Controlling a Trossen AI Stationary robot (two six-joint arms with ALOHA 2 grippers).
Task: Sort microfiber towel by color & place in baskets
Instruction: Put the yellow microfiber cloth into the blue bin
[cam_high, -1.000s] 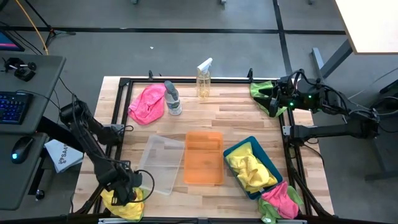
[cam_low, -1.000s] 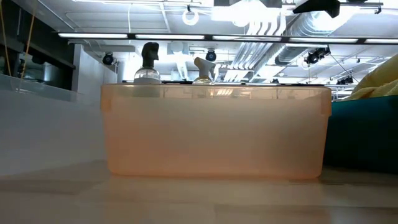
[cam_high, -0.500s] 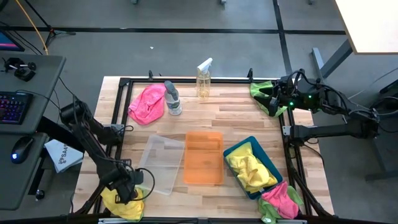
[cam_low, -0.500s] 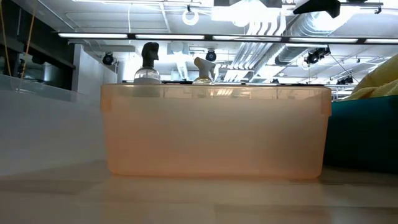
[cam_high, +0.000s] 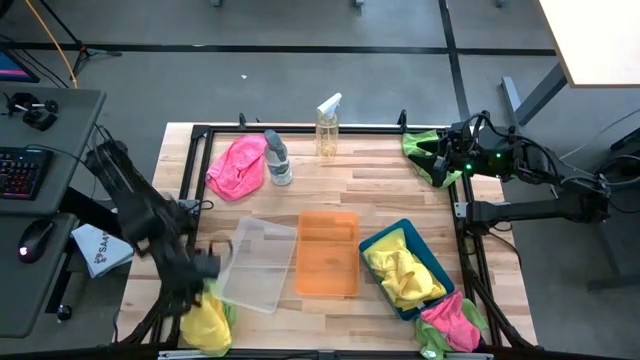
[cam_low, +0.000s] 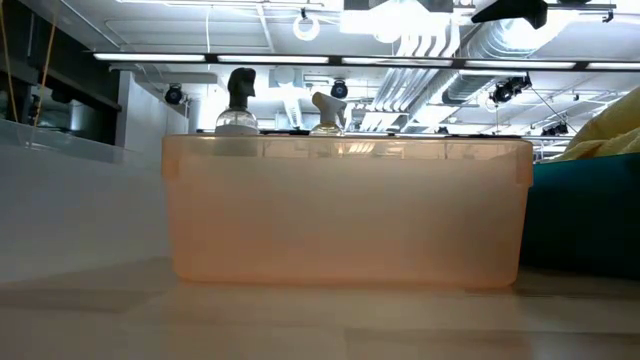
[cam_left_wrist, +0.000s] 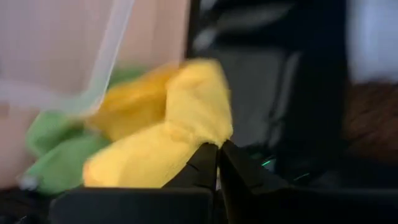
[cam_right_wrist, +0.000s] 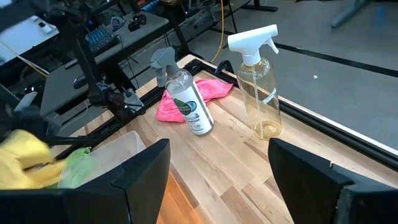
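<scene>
At the table's near left corner my left gripper (cam_high: 204, 283) is shut on a yellow microfiber towel (cam_high: 205, 317), which hangs from it; a green towel (cam_left_wrist: 56, 152) lies beside and below it. The clear basket (cam_high: 258, 262), the orange basket (cam_high: 328, 253) and the teal basket (cam_high: 437, 272), which holds yellow towels (cam_high: 400, 272), stand in a row at mid table. A pink towel (cam_high: 238, 165) lies far left. Pink (cam_high: 450, 320) and green (cam_high: 432, 347) towels lie at the near right corner. My right gripper (cam_high: 440, 160) waits open at the far right, by a green towel (cam_high: 420, 143). My left gripper pinches a bunched fold at the yellow towel's upper end (cam_left_wrist: 202, 134) between its two shut fingers (cam_left_wrist: 205, 163). The fingers slant down at it. The towel hangs below them in a loose bunch; its lower part (cam_high: 205, 335) reaches the table's near edge.
Two spray bottles (cam_high: 277, 158) (cam_high: 328, 128) stand at the far middle. The table's black frame rail (cam_high: 190, 185) runs along its left edge. A keyboard and a mouse lie on a side desk (cam_high: 40, 150) to the left.
My left gripper has shut on the yellow towel at the near left corner and gone up and toward the far edge. The towel's upper part is drawn up into a long bunch, while its lower part stays at the corner.
</scene>
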